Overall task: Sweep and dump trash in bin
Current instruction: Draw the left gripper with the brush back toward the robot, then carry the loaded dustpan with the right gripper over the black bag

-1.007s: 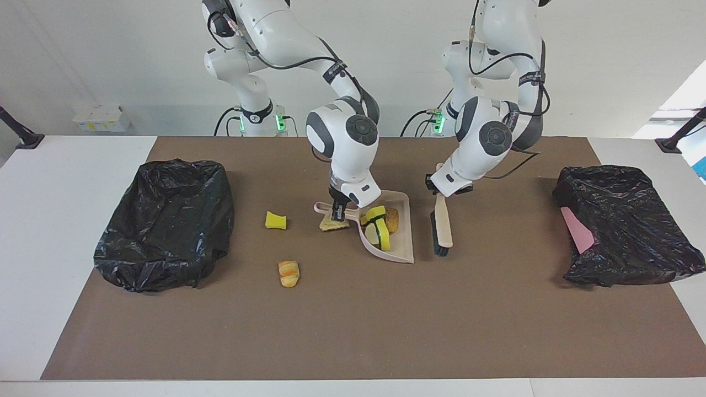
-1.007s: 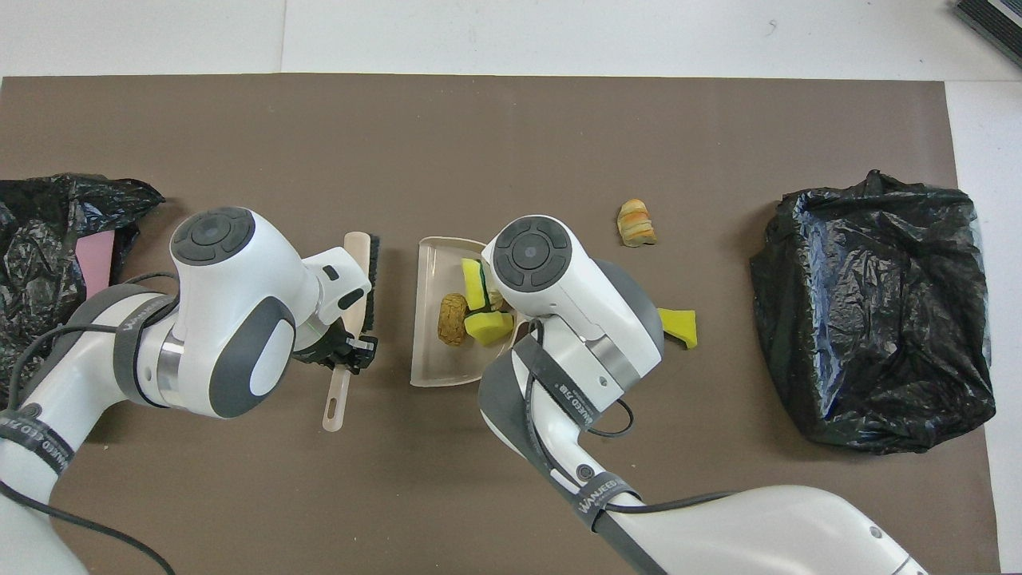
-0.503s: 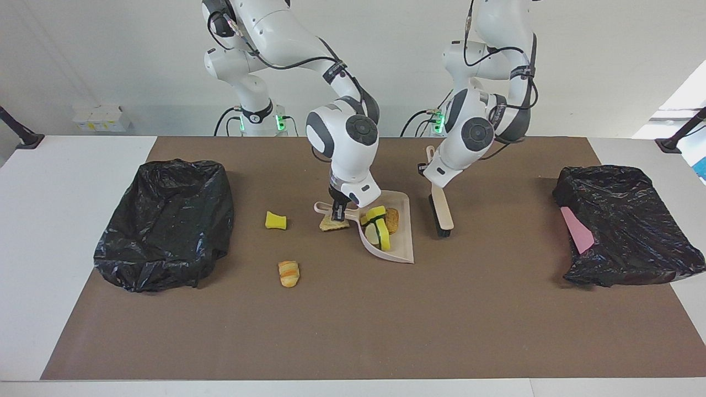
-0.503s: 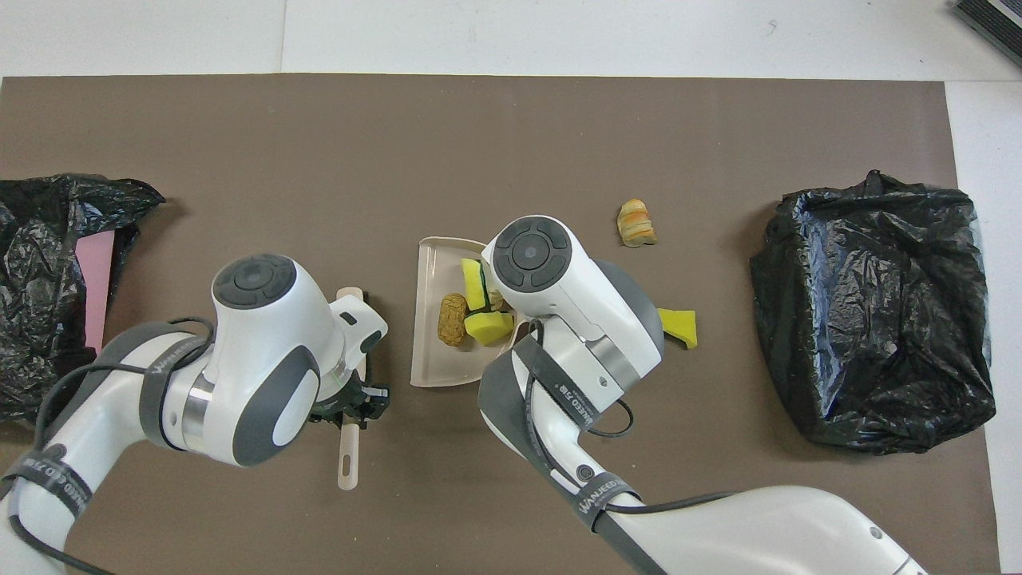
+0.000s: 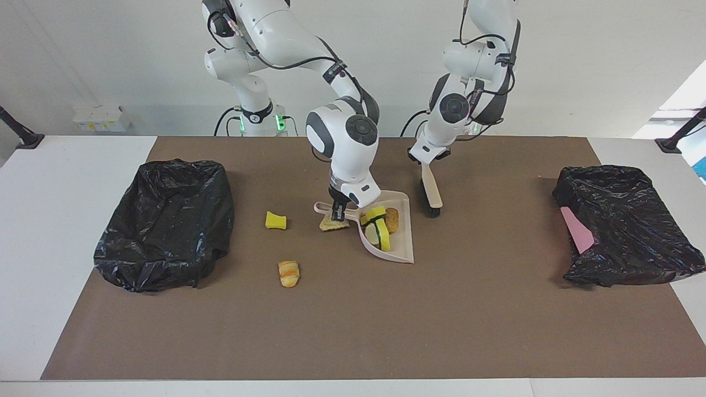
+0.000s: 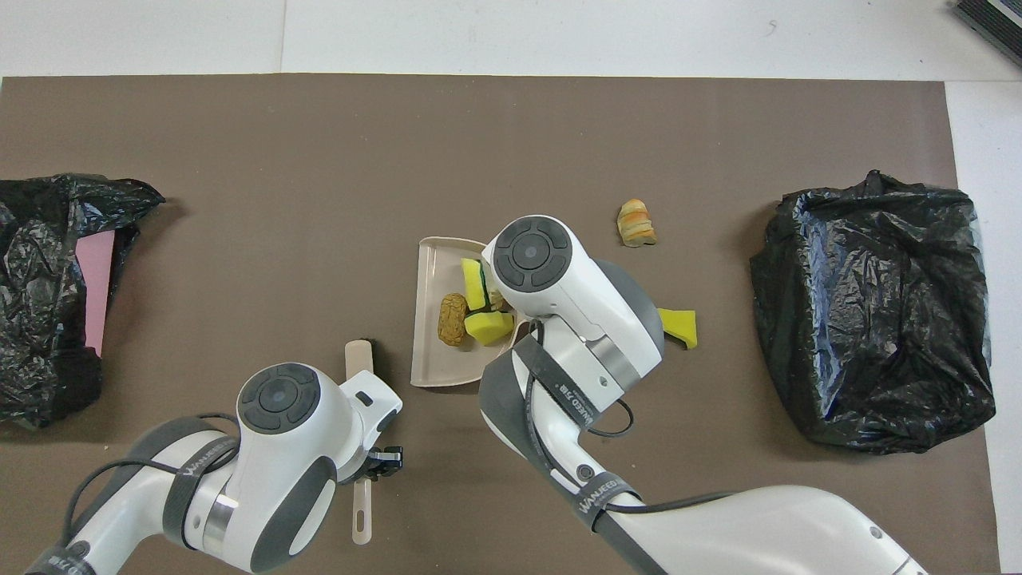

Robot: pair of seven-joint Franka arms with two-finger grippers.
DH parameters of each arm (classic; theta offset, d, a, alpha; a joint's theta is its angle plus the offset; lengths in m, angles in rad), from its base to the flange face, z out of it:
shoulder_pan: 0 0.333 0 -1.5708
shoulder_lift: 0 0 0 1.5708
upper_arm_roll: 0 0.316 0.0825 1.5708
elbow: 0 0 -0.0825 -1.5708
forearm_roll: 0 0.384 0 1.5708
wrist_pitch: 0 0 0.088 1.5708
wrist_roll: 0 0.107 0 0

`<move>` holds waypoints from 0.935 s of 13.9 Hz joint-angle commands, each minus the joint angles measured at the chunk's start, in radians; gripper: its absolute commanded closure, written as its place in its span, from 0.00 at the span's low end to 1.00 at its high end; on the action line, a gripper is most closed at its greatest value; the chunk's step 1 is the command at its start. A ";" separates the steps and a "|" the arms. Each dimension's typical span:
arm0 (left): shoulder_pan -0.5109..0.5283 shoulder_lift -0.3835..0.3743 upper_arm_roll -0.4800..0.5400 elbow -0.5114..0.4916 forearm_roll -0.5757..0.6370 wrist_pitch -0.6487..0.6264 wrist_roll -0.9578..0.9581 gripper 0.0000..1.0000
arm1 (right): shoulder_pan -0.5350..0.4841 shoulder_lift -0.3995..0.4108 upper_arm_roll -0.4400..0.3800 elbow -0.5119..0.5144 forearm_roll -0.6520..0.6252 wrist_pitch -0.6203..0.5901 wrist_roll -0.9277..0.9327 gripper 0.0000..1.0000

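Observation:
My right gripper (image 5: 337, 213) is shut on the handle of the pink dustpan (image 5: 401, 242), which rests on the brown mat. In the pan lie yellow sponge chunks (image 5: 378, 229) and a brown bread lump (image 5: 392, 219). A tan scrap (image 5: 331, 224) sits under the handle. More trash lies loose on the mat: a yellow sponge (image 5: 275, 220) and a bread-like lump (image 5: 289, 273). My left gripper (image 5: 426, 161) is shut on the brush (image 5: 431, 193), tilted, bristles down, over the mat beside the dustpan. In the overhead view the right gripper is hidden under its wrist.
A black-bagged bin (image 5: 129, 259) stands at the right arm's end of the table. Another black-bagged bin (image 5: 634, 259), with a pink flat piece (image 5: 577, 229) in it, stands at the left arm's end. The brown mat (image 5: 441, 320) covers the middle.
My left arm has drawn the brush back toward the robots, away from the dustpan's open side. The right arm, the dustpan and the trash have not moved.

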 commanded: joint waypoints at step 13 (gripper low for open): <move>-0.070 -0.024 0.008 -0.005 -0.045 0.029 -0.087 1.00 | -0.074 -0.076 0.008 -0.025 -0.003 0.006 -0.088 1.00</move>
